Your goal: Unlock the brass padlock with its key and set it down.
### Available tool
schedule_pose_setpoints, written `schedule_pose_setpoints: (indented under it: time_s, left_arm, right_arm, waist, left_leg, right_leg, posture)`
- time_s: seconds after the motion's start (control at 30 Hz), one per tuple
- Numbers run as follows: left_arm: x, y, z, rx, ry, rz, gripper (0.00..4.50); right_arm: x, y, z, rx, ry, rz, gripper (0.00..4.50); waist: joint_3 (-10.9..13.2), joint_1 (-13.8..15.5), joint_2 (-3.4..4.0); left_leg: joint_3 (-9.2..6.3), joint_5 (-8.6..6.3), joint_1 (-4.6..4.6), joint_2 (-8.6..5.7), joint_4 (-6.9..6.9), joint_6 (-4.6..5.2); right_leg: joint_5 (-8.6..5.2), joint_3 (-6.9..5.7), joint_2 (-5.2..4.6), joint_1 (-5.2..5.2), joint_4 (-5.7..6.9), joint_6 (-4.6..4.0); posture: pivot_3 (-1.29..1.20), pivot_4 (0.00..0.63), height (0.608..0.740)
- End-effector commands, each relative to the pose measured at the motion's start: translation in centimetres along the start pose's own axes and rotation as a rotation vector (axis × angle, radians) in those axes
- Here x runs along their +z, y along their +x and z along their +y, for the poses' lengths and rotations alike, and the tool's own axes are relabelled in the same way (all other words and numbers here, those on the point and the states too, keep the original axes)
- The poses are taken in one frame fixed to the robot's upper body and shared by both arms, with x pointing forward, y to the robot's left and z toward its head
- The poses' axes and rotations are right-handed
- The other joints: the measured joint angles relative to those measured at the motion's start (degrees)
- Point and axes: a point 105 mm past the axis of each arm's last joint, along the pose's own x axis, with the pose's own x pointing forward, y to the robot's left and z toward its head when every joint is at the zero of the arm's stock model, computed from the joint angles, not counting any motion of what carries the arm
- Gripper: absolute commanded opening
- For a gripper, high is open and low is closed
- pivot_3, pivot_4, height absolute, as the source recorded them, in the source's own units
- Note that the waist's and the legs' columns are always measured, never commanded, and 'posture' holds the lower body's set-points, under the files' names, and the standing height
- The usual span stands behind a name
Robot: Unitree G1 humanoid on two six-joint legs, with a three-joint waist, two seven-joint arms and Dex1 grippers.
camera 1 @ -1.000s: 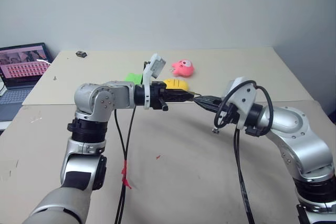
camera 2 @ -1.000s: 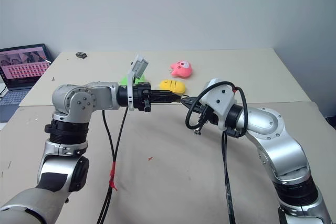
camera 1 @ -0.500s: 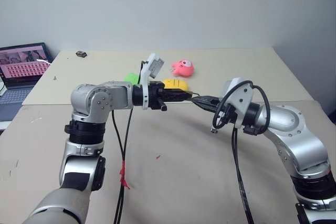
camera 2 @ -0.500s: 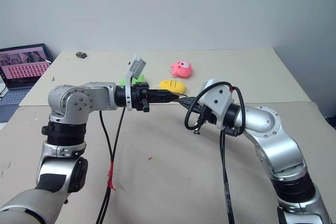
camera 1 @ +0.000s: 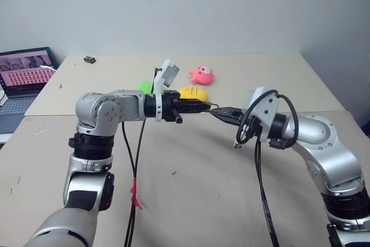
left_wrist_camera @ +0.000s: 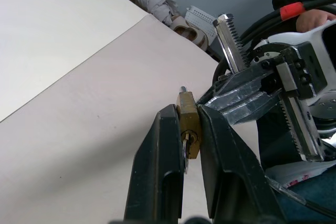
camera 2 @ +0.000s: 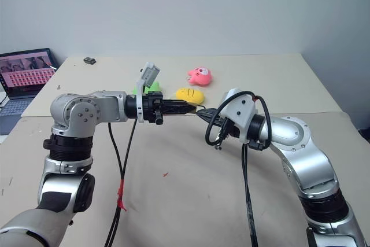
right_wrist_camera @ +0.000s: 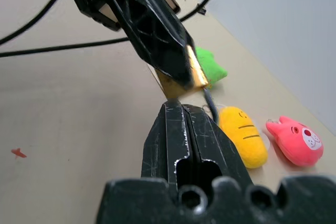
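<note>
We see both arms raised above the tabletop's middle, forearms nearly level, pointing at each other. The left gripper [left_wrist_camera: 190, 129] clamps the brass padlock [left_wrist_camera: 188, 121] between its jaws. The right gripper [camera 1: 222, 113], jaws pressed together, meets the padlock tip to tip.

Pink [camera 1: 201, 74], yellow [camera 1: 193, 93], green plush toys [camera 1: 146, 86]; laptop [camera 1: 24, 73]

You see the left gripper [camera 2: 188, 107] and right gripper [camera 2: 203, 114] meeting tip to tip just in front of the yellow plush toy [camera 2: 190, 94] (pink plush toy [camera 2: 200, 76] beyond it).
</note>
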Motion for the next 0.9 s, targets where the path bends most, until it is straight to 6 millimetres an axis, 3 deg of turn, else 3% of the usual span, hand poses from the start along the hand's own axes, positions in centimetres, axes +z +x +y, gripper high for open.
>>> schedule_pose_setpoints:
  time_s: [0.03, 0.53, 0.77, 0.9]
  left_arm:
    - [1.2, -0.2, -1.6, -0.06, 0.061, -0.028, 0.04]
    - [1.8, -0.3, -1.8, -0.053, 0.062, -0.056, 0.04]
    - [1.5, 0.0, -1.4, -0.048, 0.055, -0.057, 0.04]
    - [1.2, 0.1, -0.9, -0.04, 0.045, -0.055, 0.04]
  right_arm:
    - [0.4, -0.5, -0.8, -0.024, -0.036, -0.012, 0.04]
    - [-1.0, 0.2, 0.0, -0.007, -0.058, 0.026, 0.04]
    - [-2.2, -1.1, 0.9, 0.054, 0.024, 0.069, 0.04]
    - [-2.3, -2.6, 0.3, 0.068, 0.048, 0.109, 0.04]
  waist:
    - [0.0, 0.0, 0.0]
    - [0.0, 0.0, 0.0]
    - [0.0, 0.0, 0.0]
    - [0.0, 0.1, 0.0]
  left_leg:
    - [0.0, 0.0, 0.0, 0.0, 0.0, 0.0]
    - [0.0, 0.01, 0.02, 0.01, -0.01, -0.02]
    - [0.0, 0.02, 0.0, 0.0, 0.0, -0.03]
    - [0.0, 0.02, -0.01, -0.02, 0.0, -0.03]
  right_leg:
    - [0.0, 0.0, 0.0, 0.0, 0.0, 0.0]
    - [0.0, 0.0, 0.01, 0.0, 0.0, 0.01]
    - [0.0, 0.01, 0.0, 0.01, 0.02, 0.0]
    - [0.0, 0.01, -0.01, 0.02, 0.0, 0.0]
  posture:
    - [0.0, 0.15, 0.655]
    - [0.0, 0.15, 0.655]
    - [0.0, 0.15, 0.655]
    - [0.0, 0.15, 0.655]
